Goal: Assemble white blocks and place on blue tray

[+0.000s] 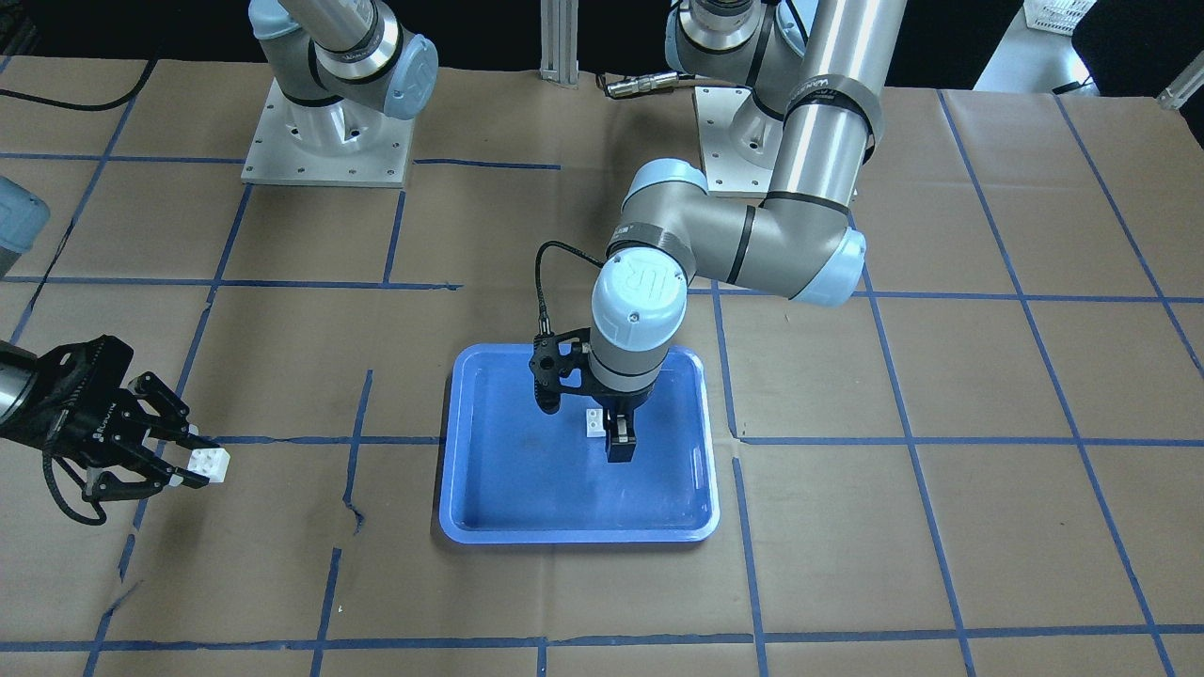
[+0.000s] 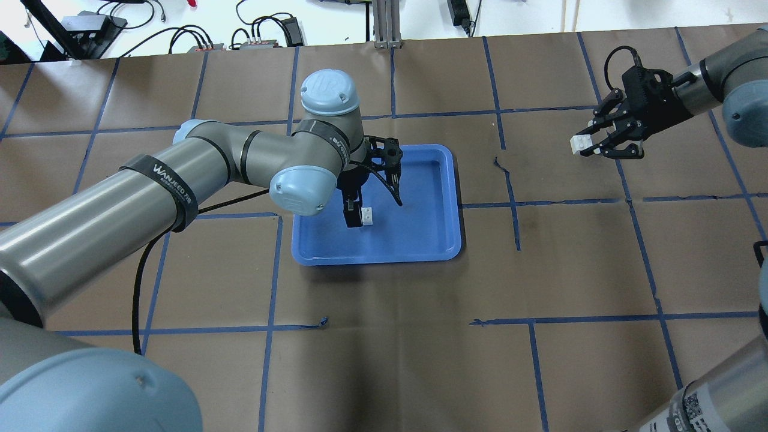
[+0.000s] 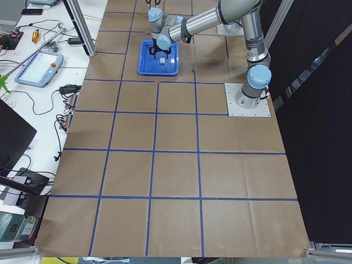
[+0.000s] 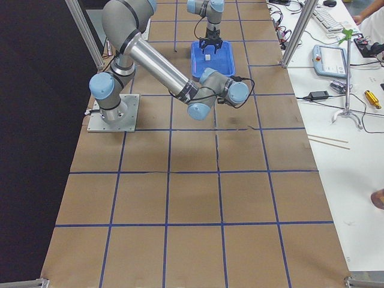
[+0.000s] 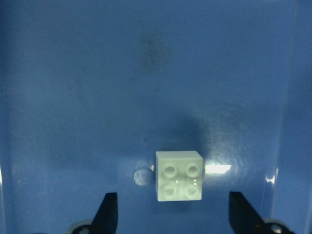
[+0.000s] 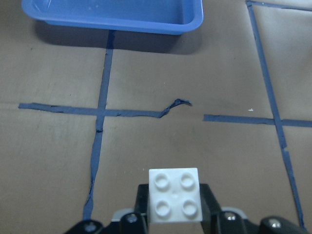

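1. inside the blue tray [image 2: 423, 225], the left tool [image 5: 174, 214] points down at the tray floor with its jaws spread wide and nothing in them.
2. the first white block [image 5: 179, 175] sits flat on the tray floor, studs up. in the left wrist view it lies between the two fingertips and a little ahead of them, with clear gaps on both sides and no contact.
3. the step in hand looks like letting go of this block, just set down in the tray, so the other can be pressed onto it. that is a judgement, since the two are not yet joined.
4. to do it well, the left tool should stay open, rise clear of the block and move away from the tray.
5. the block is light and the tray floor looks slick, so a knock on leaving would likely push or turn it. whether the fingertips touch the floor cannot be told.
6. well apart from the tray, over the bare bench [image 2: 420, 336], the right tool [image 2: 591, 143] is clamped on the second white block [image 6: 174, 201], whose studs face up towards the right wrist camera.
7. that block has to travel across to the tray and come down hollow side first, lined up over the first block's studs.
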You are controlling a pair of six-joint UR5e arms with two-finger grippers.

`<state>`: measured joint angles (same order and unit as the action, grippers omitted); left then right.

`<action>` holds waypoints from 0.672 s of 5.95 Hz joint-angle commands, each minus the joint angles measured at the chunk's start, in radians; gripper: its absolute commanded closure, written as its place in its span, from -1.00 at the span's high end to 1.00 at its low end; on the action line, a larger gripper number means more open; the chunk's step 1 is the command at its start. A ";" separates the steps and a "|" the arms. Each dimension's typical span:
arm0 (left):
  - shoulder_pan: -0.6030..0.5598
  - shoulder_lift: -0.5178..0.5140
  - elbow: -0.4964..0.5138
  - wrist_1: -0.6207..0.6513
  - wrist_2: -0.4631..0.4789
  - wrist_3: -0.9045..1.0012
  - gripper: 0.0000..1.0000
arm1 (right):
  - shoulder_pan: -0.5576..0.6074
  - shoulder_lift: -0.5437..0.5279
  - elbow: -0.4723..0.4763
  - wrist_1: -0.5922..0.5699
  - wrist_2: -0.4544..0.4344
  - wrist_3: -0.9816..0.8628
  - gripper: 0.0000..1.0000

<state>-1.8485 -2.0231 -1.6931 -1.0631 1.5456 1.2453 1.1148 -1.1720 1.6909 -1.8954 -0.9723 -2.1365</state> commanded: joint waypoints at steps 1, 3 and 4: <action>0.053 0.192 0.013 -0.218 0.008 0.002 0.99 | 0.010 -0.054 0.028 0.034 0.032 0.050 -0.65; 0.092 0.283 0.129 -0.484 0.014 0.005 0.99 | 0.100 -0.109 0.106 0.013 0.049 0.131 -0.65; 0.091 0.291 0.194 -0.565 0.090 0.008 0.99 | 0.149 -0.116 0.154 -0.070 0.096 0.212 -0.65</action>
<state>-1.7604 -1.7496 -1.5658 -1.5253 1.5821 1.2502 1.2145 -1.2728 1.7993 -1.9029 -0.9120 -1.9963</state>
